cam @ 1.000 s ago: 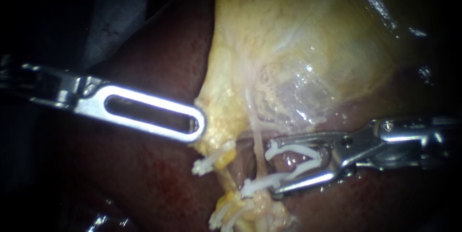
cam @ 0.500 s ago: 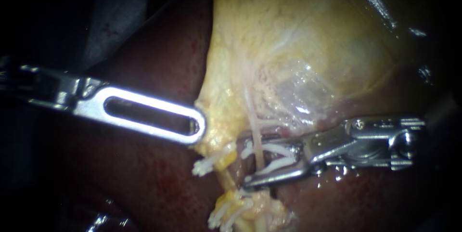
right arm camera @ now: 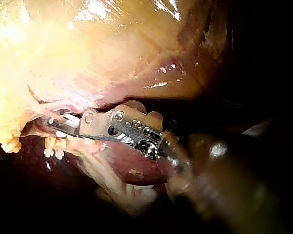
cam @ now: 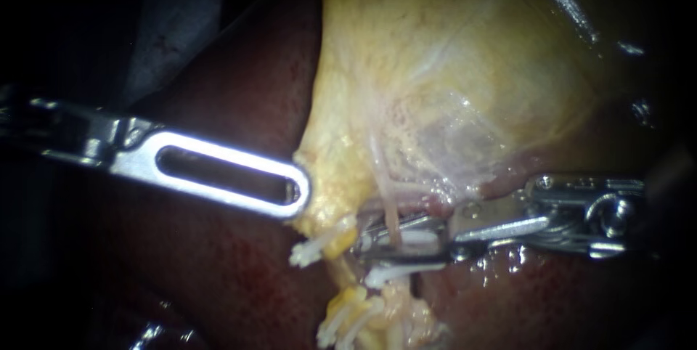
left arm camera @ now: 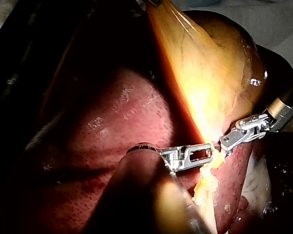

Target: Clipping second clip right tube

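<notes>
The right tube (cam: 386, 201) is a thin pale strand. It comes down from the gallbladder (cam: 450, 67) and passes into the pincer of our right instrument (cam: 363, 241), near the middle of the endoscope view, low. A white new clip (cam: 420, 237) sits inside this pincer and lies across the tube. The two jaws are pressed nearly together, one on each side of the clip, so the pincer is pinching the new clip around the tube. Just below the pincer there is a lower clip (cam: 399, 272), also white, on the same strand and apart from the new one. The shaft of the right instrument runs off to the right, close above the wet dark red liver (cam: 239, 277).

To the left of the tube we see a short yellow stump (cam: 340, 242) with a white left clip (cam: 308, 250) on it. More white clips (cam: 341, 324) lie lower, among yellow tissue.

Our left instrument (cam: 294, 192) comes in from the left over the liver. We see the flat slotted face of its pincer. The tip lies on the yellow lower corner of the gallbladder, which is drawn to a point there. In the left wrist view the jaws lie together with the tip in this tissue, so the pincer is pinching the gallbladder's edge. The two instruments are near each other but apart.
</notes>
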Motion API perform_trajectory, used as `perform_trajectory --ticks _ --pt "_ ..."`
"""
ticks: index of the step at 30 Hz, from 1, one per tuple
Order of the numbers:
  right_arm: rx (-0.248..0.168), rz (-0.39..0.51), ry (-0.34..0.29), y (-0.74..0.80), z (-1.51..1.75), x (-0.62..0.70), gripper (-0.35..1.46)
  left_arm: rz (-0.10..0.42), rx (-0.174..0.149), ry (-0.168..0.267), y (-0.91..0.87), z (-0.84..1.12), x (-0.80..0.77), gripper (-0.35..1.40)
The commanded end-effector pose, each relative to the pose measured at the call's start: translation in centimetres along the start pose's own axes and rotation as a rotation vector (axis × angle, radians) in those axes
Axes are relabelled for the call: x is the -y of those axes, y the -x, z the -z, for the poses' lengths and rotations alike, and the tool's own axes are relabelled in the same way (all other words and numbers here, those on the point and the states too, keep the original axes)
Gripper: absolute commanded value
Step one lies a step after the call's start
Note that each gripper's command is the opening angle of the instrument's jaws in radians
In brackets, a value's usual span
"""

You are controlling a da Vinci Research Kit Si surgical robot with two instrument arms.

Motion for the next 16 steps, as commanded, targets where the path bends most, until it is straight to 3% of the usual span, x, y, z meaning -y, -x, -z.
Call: perform_trajectory --ticks 1,16 --pt "0.000 0.001 -0.001 0.00 0.00 0.00 -0.35 -0.001 -0.001 0.000 0.00 0.00 0.00 -0.35" --pt "-0.002 -0.004 0.002 0.01 -0.01 0.00 -0.35 -0.001 0.000 0.000 0.00 0.00 0.00 -0.35"
